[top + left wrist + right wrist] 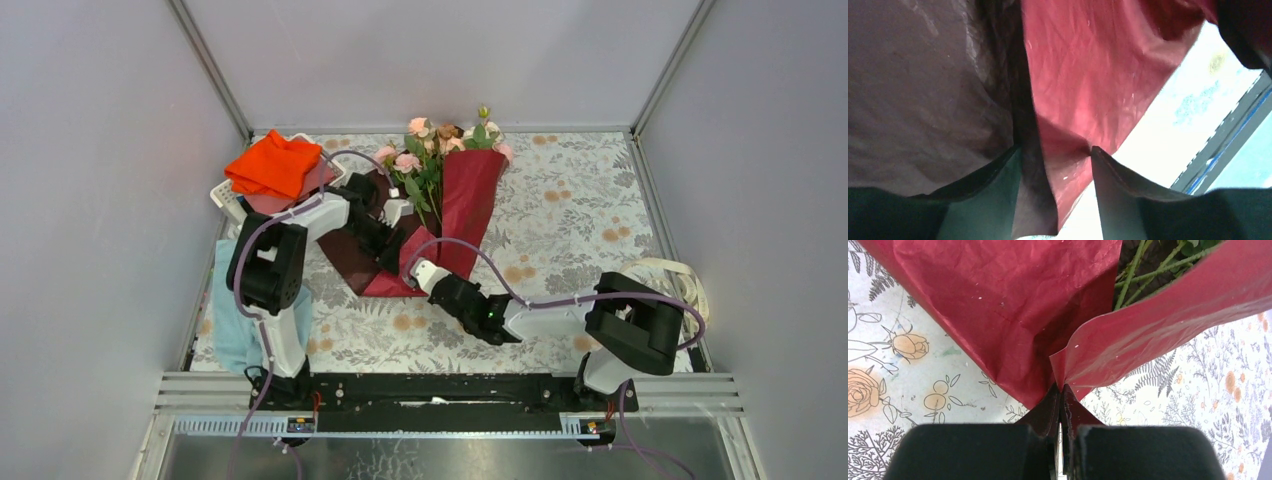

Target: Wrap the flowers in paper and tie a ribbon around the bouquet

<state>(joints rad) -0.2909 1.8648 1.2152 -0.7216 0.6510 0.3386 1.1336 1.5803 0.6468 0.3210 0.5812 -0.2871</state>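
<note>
The flowers [440, 140], pink roses on green stems [1130, 275], lie on the dark red paper [470, 200] at the back centre of the table. Only the right side of the paper is folded up around the stems. My right gripper [1060, 387] is shut on the paper's [1013, 305] lower point, near the table's middle [415, 280]. My left gripper [392, 248] is at the paper's left flap. Its fingers [1118, 190] stand apart, with a fold of paper [1083, 90] hanging loose between them. The cream ribbon [690, 285] lies at the far right, behind the right arm.
A white basket [225, 195] holding an orange cloth [272, 165] stands at the back left, close to the left arm. A light blue cloth [232, 320] lies by the left arm's base. The floral tablecloth [580, 210] is walled on three sides.
</note>
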